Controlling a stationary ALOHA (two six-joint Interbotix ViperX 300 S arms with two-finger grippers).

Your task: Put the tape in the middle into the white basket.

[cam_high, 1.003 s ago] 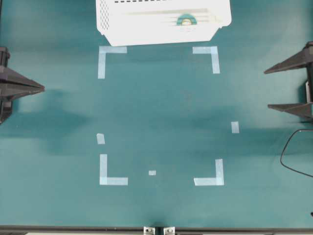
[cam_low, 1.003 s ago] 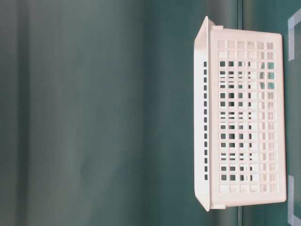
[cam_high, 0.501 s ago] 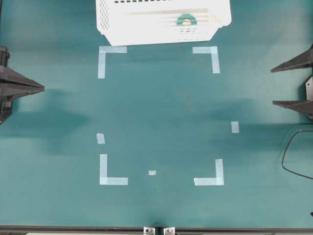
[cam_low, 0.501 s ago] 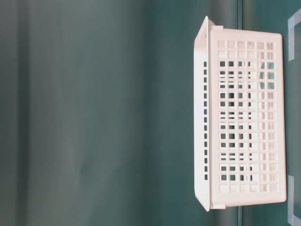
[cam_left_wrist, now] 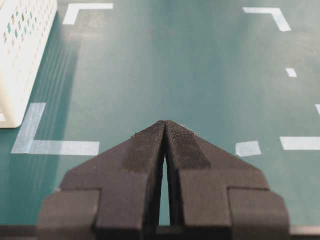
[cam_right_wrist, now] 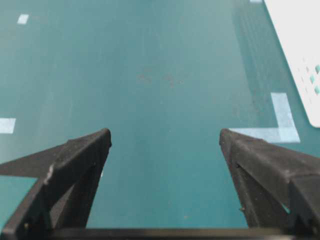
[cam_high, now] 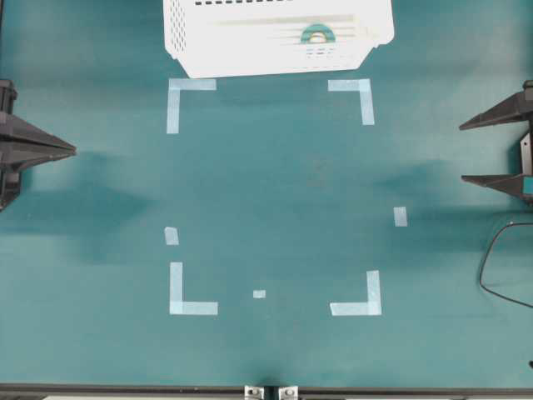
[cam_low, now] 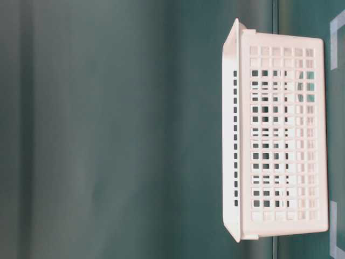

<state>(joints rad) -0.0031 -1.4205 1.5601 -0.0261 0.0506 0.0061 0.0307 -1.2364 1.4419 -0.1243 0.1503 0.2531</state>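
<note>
The teal tape (cam_high: 316,34) with its pale core lies inside the white basket (cam_high: 250,54), toward the basket's right end, at the table's far edge. The basket's slotted wall (cam_low: 280,140) takes up the right part of the table-level view; the roll's teal shows through the slots there. My left gripper (cam_high: 71,151) rests at the table's left edge, jaws pressed together and holding nothing (cam_left_wrist: 165,122). At the right edge my right gripper (cam_high: 462,152) stands wide open, nothing between its fingertips (cam_right_wrist: 165,137). Both grippers are far from the basket.
Pale blue L-shaped corner marks (cam_high: 176,100) (cam_high: 360,93) (cam_high: 187,298) (cam_high: 362,302) frame a rectangle on the green table. Small tape patches (cam_high: 400,217) (cam_high: 171,236) (cam_high: 259,293) lie near its lower part. A black cable (cam_high: 495,267) loops at the right edge.
The right gripper drew back toward the right edge and then held almost still, staying wide open. The left gripper, tape and basket did not move.
</note>
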